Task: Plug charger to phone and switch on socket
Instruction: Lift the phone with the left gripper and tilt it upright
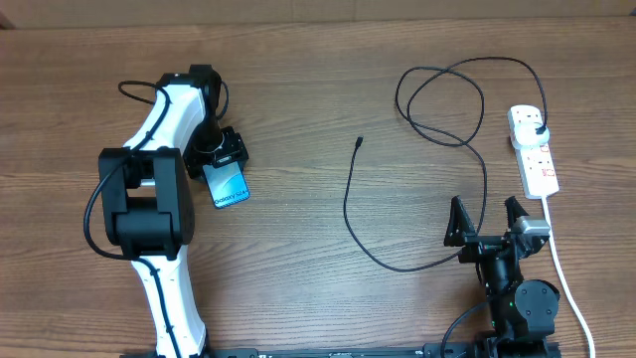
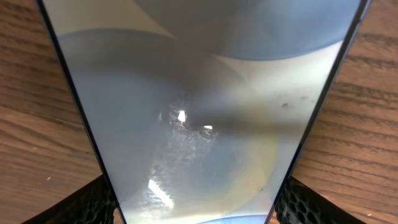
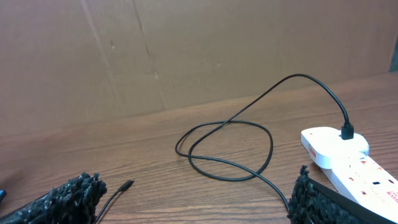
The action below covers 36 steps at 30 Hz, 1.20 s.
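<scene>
- The left gripper point(image 1: 221, 157) sits at the 9 o'clock side of the table point(image 1: 318, 288), and we see it pinching the phone point(image 1: 230, 185) by its long edges. In the left wrist view a black finger point(image 2: 93, 202) shows at each lower corner, pressed right up against the phone's sides.
- The phone sticks out from that gripper toward 5 o'clock with its light-blue screen facing up. Up close the screen fills almost the whole wrist view and is mostly grey glare.
- The right gripper point(image 1: 487, 221) is down around 5 o'clock with its fingers spread wide and nothing between the pads.
- The charger point(image 1: 348, 204) lies loose on the wood. Its connector tip point(image 1: 359, 142) rests near the middle of the table, well apart from the phone, pointing toward 12 o'clock.
- From the tip the cable curves down toward 6 o'clock and swings over past the right gripper. It then climbs to a loose loop around 1 o'clock.
- The plug point(image 1: 538, 130) is already pushed into the socket point(image 1: 537, 164), in the outlet at its 12 o'clock end.
- The socket lies at the 3 o'clock edge, and its white cord point(image 1: 564, 278) trails off toward 6 o'clock just beside the right gripper.
- We can't tell from these views whether the socket's switch is on.
</scene>
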Each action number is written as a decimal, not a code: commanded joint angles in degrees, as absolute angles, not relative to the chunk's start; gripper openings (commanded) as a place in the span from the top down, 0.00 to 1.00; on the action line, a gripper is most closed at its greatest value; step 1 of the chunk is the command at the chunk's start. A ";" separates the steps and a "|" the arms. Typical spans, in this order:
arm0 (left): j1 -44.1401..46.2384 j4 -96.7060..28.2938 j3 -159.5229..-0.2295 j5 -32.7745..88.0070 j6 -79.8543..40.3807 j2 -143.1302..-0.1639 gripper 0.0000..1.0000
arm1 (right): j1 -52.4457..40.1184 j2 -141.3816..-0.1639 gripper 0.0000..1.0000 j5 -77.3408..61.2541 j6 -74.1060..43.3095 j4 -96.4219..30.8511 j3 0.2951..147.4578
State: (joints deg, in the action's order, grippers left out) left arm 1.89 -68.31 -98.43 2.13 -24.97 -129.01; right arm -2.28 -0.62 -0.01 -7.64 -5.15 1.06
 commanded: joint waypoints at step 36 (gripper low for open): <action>1.96 -85.65 -130.91 3.60 -23.81 -130.32 0.33 | -2.52 -0.16 0.00 -0.08 -7.38 -4.82 0.45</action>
